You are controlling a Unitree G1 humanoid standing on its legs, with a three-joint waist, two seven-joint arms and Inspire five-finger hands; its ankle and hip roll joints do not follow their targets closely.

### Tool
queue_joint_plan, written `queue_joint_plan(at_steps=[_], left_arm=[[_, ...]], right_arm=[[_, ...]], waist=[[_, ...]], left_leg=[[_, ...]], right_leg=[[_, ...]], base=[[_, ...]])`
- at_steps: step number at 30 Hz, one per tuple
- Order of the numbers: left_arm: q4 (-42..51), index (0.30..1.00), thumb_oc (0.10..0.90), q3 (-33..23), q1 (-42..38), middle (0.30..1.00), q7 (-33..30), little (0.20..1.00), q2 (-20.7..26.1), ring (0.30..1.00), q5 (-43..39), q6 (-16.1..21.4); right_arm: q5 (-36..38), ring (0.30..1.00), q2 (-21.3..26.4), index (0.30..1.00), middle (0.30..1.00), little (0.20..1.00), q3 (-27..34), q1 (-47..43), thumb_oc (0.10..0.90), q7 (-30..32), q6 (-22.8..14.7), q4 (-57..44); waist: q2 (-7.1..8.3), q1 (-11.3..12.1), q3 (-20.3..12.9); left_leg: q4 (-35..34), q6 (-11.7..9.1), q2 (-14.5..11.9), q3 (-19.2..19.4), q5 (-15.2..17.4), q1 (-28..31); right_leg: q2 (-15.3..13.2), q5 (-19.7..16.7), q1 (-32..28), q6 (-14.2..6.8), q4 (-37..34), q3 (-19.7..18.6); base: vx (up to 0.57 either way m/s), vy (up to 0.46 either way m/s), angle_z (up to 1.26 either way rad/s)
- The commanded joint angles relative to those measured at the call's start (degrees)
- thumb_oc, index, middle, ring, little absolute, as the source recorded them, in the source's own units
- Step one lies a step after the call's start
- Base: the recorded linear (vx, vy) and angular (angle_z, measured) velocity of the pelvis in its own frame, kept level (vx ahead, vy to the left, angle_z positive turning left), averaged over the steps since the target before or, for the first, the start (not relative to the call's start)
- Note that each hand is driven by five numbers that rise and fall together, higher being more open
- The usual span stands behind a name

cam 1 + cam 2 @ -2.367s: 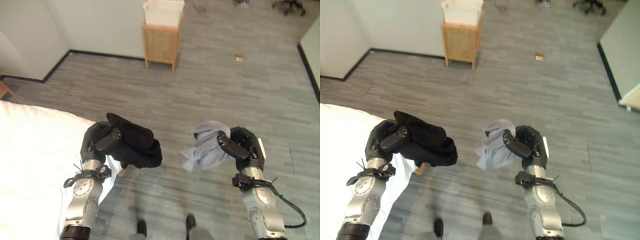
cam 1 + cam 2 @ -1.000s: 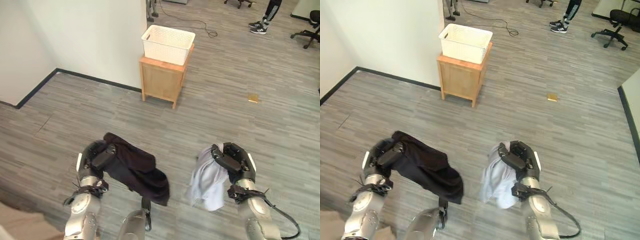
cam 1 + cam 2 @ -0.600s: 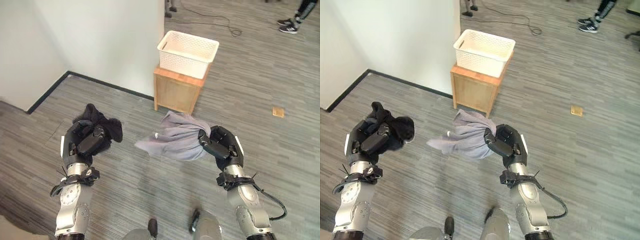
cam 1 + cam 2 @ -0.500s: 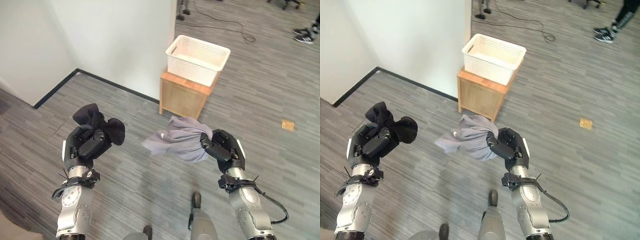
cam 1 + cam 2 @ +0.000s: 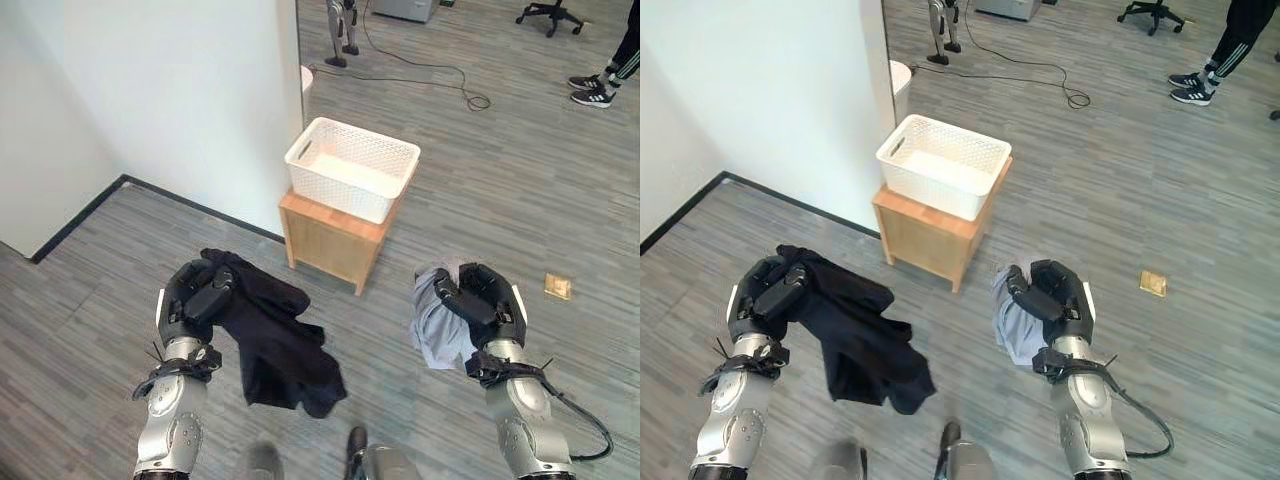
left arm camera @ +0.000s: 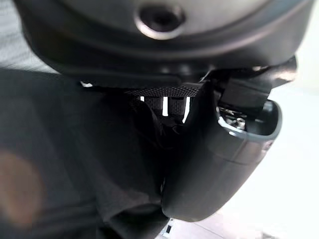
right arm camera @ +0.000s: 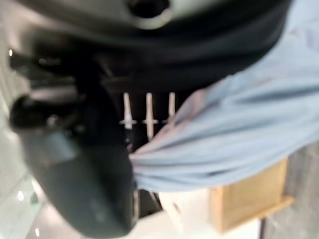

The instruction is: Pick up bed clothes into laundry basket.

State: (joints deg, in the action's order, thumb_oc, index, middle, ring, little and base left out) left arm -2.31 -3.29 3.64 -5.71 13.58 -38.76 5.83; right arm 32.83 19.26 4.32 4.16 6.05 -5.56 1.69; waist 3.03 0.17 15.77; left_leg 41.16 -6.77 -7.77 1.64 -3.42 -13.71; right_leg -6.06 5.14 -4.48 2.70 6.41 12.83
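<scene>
Carrying step, by the look of it — both loads gripped and held up off the floor, basket not yet reached.

Nearest, on the left: left hand (image 5: 192,298) curled tight round a black garment (image 5: 278,345), most of it hanging below and to the right of the fist, clear of the floor. In the left wrist view, dark cloth bunched between fingers (image 6: 164,107) and thumb.

On the right, level with it: right hand (image 5: 482,305) clenched on a grey cloth (image 5: 435,330), bundled against the palm and drooping to its left. Same in the right wrist view — pale cloth (image 7: 234,129) pinched under the thumb.

Farther off, between the two hands and well apart from both: a white basket (image 5: 352,168) on a small wooden stand (image 5: 334,240), against the wall corner. Looks empty, though the bottom is hard to judge.

Next move, likely: closing in on the stand, lifting each fist over the rim, then letting go. Trailing black hem could catch the near rim or hang outside, so height above the basket matters.

Far right, a person's shoes (image 5: 590,88) on the floor.
</scene>
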Motion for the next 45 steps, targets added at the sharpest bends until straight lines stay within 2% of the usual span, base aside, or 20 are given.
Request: queue_joint_plan(at_steps=[1,2,4,5,7,8,9,11,13,15,18,19,24,33,36,37,39,41,42,45], left_arm=[[7.62,0.3,0.4,-2.27,-2.68,0.3,1.27,0.3,3.92,0.3,-1.7,6.48],[7.65,0.3,0.4,-2.19,-2.57,0.3,1.27,0.3,3.89,0.3,-1.69,6.49],[8.1,0.3,0.4,-2.13,-1.25,0.3,1.66,0.3,3.46,0.3,-1.24,6.45],[8.83,0.3,0.4,-2.46,-0.28,0.3,1.83,0.3,3.3,0.3,-0.77,6.62],[9.29,0.3,0.4,-3.04,-0.01,0.3,1.75,0.3,3.6,0.3,-0.61,6.67],[10.4,0.3,0.4,-3.59,0.41,0.3,1.69,0.3,3.77,0.3,-0.39,6.9],[10.37,0.3,0.4,-3.72,-0.12,0.3,1.44,0.3,3.97,0.3,-0.22,7.06],[11.09,0.3,0.4,-4.21,-0.63,0.3,1.15,0.3,4.83,0.3,0.57,7.01],[11.09,0.3,0.4,-4.86,-1.32,0.3,0.48,0.3,5.65,0.3,0.94,7.41],[11.26,0.3,0.4,-5.04,-1.25,0.3,0.27,0.3,6.06,0.3,0.75,7.94],[11.01,0.3,0.4,-5.39,-2.74,0.3,-0.29,0.3,7.16,0.3,1.05,8.22],[12.01,0.3,0.4,-6.29,-2.51,0.3,-0.7,0.3,7.19,0.3,1.35,8.11],[10.85,0.3,0.4,-5.81,-1.18,0.3,0.51,0.3,5.08,0.3,0.6,7.64],[10.8,0.3,0.4,-5.16,-0.74,0.3,0.26,0.3,4.95,0.3,1.94,6.86],[10.83,0.3,0.4,-4.6,-1.29,0.3,0.99,0.3,5.93,0.3,2.04,6.76],[10.79,0.3,0.4,-4.63,-1.45,0.3,1.0,0.3,5.82,0.3,2.03,6.77],[10.4,0.3,0.4,-3.49,-1.82,0.3,1.66,0.3,6.91,0.3,1.67,6.82],[10.21,0.3,0.4,-3.01,-1.98,0.3,1.84,0.3,7.06,0.3,1.44,6.79],[9.92,0.3,0.4,-1.62,-1.38,0.3,2.54,0.3,7.47,0.3,0.63,6.66],[9.72,0.3,0.4,0.08,-0.72,0.3,3.57,0.3,7.92,0.3,-0.95,6.44]], right_arm=[[-0.22,0.3,3.44,0.3,0.3,0.3,1.87,-6.4,0.4,-0.38,-7.38,-8.62],[-0.26,0.3,3.46,0.3,0.3,0.3,1.87,-6.3,0.4,-0.35,-7.4,-8.61],[-1.15,0.3,3.29,0.3,0.3,0.3,0.97,-6.57,0.4,-0.86,-7.51,-8.16],[-1.61,0.3,3.38,0.3,0.3,0.3,0.06,-7.51,0.4,-1.28,-7.33,-8.19],[-1.77,0.3,3.19,0.3,0.3,0.3,-0.35,-7.82,0.4,-1.59,-7.01,-8.41],[-2.46,0.3,2.63,0.3,0.3,0.3,-1.58,-7.81,0.4,-2.62,-6.35,-9.44],[-2.38,0.3,2.08,0.3,0.3,0.3,-1.86,-7.69,0.4,-2.99,-6.34,-8.93],[-2.6,0.3,0.69,0.3,0.3,0.3,-2.26,-8.41,0.4,-2.91,-6.39,-8.34],[-4.12,0.3,0.28,0.3,0.3,0.3,-2.31,-8.73,0.4,-2.84,-6.3,-8.66],[-5.77,0.3,0.28,0.3,0.3,0.3,-1.93,-8.44,0.4,-2.2,-6.15,-8.98],[-5.14,0.3,-0.54,0.3,0.3,0.3,-1.65,-8.94,0.4,-0.94,-6.23,-8.09],[-6.01,0.3,-0.68,0.3,0.3,0.3,0.31,-9.0,0.4,0.5,-6.57,-8.05],[-5.57,0.3,-1.16,0.3,0.3,0.3,1.17,-5.79,0.4,-0.4,-5.77,-7.88],[-7.3,0.3,0.51,0.3,0.3,0.3,3.35,-6.82,0.4,-0.04,-5.93,-9.55],[-8.24,0.3,7.05,0.3,0.3,0.3,6.04,-14.01,0.4,1.86,-7.02,-9.6],[-8.14,0.3,7.29,0.3,0.3,0.3,5.99,-14.37,0.4,1.86,-7.17,-9.22],[-7.59,0.3,14.57,0.3,0.3,0.3,5.95,-20.96,0.4,2.52,-7.85,-7.25],[-7.16,0.3,16.44,0.3,0.3,0.3,5.23,-22.99,0.4,3.02,-8.3,-5.99],[-6.79,0.3,23.09,0.3,0.3,0.3,4.4,-27.83,0.4,2.41,-8.4,-5.64],[-5.7,0.3,30.57,0.3,0.3,0.3,2.0,-34.38,0.4,2.7,-8.88,-3.62]], waist=[[-2.24,4.22,-4.27],[-2.0,4.3,-4.25],[-3.29,6.68,-5.01],[-2.84,7.53,-5.72],[-2.57,7.86,-6.28],[-2.68,8.48,-7.32],[-1.9,8.98,-7.82],[-0.74,9.83,-8.44],[-0.97,9.32,-7.96],[-3.07,6.78,-6.98],[-3.59,4.86,-6.54],[-2.56,4.19,-5.98],[-1.07,5.72,-8.8],[-0.92,6.02,-9.65],[-0.27,6.42,-10.2],[-0.38,6.43,-10.05],[0.11,6.86,-9.99],[0.3,6.97,-10.09],[1.09,7.18,-10.3],[1.95,7.29,-10.45]], left_leg=[[-23.09,-0.45,1.28,-2.08,-3.87,-0.73],[-23.83,-0.48,1.5,-1.89,-3.92,-0.05],[-36.06,-0.32,4.25,-5.0,-6.65,-0.95],[-41.89,-0.91,5.17,-3.43,-8.7,-0.85],[-41.24,-0.84,5.02,-1.76,-9.38,-0.67],[-36.47,0.96,4.69,-1.79,-8.04,-0.71],[-35.1,1.47,5.21,-1.74,-6.93,-0.76],[-35.78,4.27,6.12,0.18,-4.35,1.77],[-37.77,6.07,6.74,1.23,-2.48,5.69],[-40.22,6.66,6.06,0.4,-1.4,10.69],[-43.55,5.38,5.8,0.45,-0.32,15.36],[-43.44,4.85,6.2,-1.01,0.2,15.99],[-45.94,3.47,5.97,0.61,0.44,15.61],[-46.0,3.52,6.45,-0.4,0.92,15.42],[-45.98,3.5,6.5,-0.5,1.19,15.52],[-45.97,3.51,6.52,-0.48,1.2,15.52],[-45.97,3.49,6.52,-0.51,0.46,15.18],[-45.98,3.36,6.49,-0.51,1.08,15.41],[-46.0,3.33,6.42,-0.36,0.42,15.11],[-46.07,3.14,6.26,-0.47,0.99,15.31]], right_leg=[[-2.61,-0.15,-5.62,-8.18,-8.06,-4.77],[-2.88,0.07,-5.94,-8.18,-8.15,-4.78],[-0.37,1.69,-8.8,-8.44,-9.53,-6.08],[0.15,3.24,-12.08,-8.59,-10.72,-6.29],[0.27,3.95,-13.05,-8.57,-10.92,-6.78],[-0.17,5.94,-14.44,-8.7,-9.12,-6.76],[-1.33,5.91,-14.03,-9.45,-7.19,-7.23],[-3.54,0.93,-9.79,-12.17,2.72,-7.53],[-5.23,-7.22,-2.25,-15.48,18.11,-9.11],[-4.36,-7.48,5.08,-14.83,24.82,-8.76],[-8.36,-5.24,8.91,-13.23,13.46,-4.05],[-8.67,-7.53,6.68,-13.99,5.42,-3.76],[-8.49,-4.81,0.55,-14.08,-3.82,0.3],[-8.75,-3.7,-2.07,-14.0,-4.79,1.58],[-8.78,-3.7,-2.42,-14.21,-4.86,1.52],[-8.79,-3.69,-2.41,-14.22,-4.86,1.5],[-8.66,-4.45,-2.15,-14.24,-4.99,1.09],[-8.6,-3.93,-2.42,-14.33,-5.11,0.97],[-8.37,-4.46,-2.27,-14.27,-5.43,0.75],[-8.06,-3.87,-2.58,-14.28,-5.6,0.49]], base=[[0.52,-0.016,-0.23],[0.56,0.013,-0.31],[0.6,-0.052,-0.37],[0.71,-0.1,-0.73],[0.46,-0.013,-0.69],[0.44,0.082,-0.58],[0.57,0.092,-0.7],[0.35,0.086,-0.64],[0.36,0.145,-0.62],[0.37,0.141,-0.11],[0.35,-0.074,0.31],[0.26,-0.153,0.29],[0.16,-0.092,0.58],[0.02,-0.011,-0.02],[0.01,-0.001,-0.11],[0.0,0.0,0.0],[-0.04,-0.006,0.04],[0.0,0.0,0.0],[0.05,-0.014,0.0],[-0.01,-0.002,-0.03]])
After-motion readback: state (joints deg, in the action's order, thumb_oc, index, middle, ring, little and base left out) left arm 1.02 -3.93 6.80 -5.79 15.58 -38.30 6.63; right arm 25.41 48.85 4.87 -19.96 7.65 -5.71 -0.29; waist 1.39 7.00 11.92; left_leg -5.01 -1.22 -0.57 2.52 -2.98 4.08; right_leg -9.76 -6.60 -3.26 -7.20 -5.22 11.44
